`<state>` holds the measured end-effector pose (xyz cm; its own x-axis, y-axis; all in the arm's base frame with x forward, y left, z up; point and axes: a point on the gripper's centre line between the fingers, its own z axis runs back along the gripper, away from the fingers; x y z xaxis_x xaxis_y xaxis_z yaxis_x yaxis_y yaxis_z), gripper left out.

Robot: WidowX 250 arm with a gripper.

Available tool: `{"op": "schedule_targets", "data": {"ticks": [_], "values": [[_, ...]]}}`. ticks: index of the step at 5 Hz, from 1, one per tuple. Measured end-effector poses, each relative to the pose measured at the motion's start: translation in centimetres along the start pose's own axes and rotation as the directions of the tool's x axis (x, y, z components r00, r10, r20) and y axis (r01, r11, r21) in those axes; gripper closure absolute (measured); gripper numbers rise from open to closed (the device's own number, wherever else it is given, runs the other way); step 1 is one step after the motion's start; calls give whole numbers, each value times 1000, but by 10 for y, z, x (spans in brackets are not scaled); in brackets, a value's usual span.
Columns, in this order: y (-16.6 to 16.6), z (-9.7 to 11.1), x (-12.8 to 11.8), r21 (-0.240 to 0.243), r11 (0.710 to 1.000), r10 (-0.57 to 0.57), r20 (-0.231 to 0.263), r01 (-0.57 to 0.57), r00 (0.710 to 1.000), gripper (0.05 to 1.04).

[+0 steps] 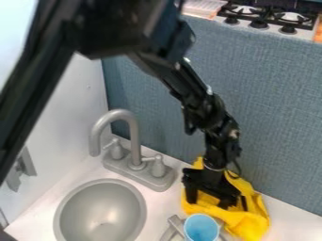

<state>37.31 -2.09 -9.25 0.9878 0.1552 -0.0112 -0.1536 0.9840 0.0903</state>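
The black gripper hangs over the upper left part of a crumpled yellow cloth, to the right of the faucet. Its fingers are spread apart, with yellow fabric showing between and around them. Whether the fingertips touch the cloth I cannot tell. A light blue cup stands just below the gripper, at the cloth's lower left side.
A grey faucet rises behind the round sink basin at the lower left. Some grey metal parts lie beside the cup. A blue-grey panel borders the counter, with a stove beyond it.
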Motion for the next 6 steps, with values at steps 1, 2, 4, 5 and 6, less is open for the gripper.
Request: {"op": "schedule_targets", "data": {"ticks": [1, 2, 4, 5, 6], "values": [[35, 20, -34, -7, 984, 178, 8, -178, 984, 83], [43, 35, -35, -21, 971, 238, 36, -238, 970, 83], [35, 86, -28, -87, 967, 247, 97, -239, 964, 83], [-2, 124, -52, -51, 989, 143, 67, -140, 987, 83], [-41, 145, -75, -69, 997, 27, 60, -23, 998, 83]]}}
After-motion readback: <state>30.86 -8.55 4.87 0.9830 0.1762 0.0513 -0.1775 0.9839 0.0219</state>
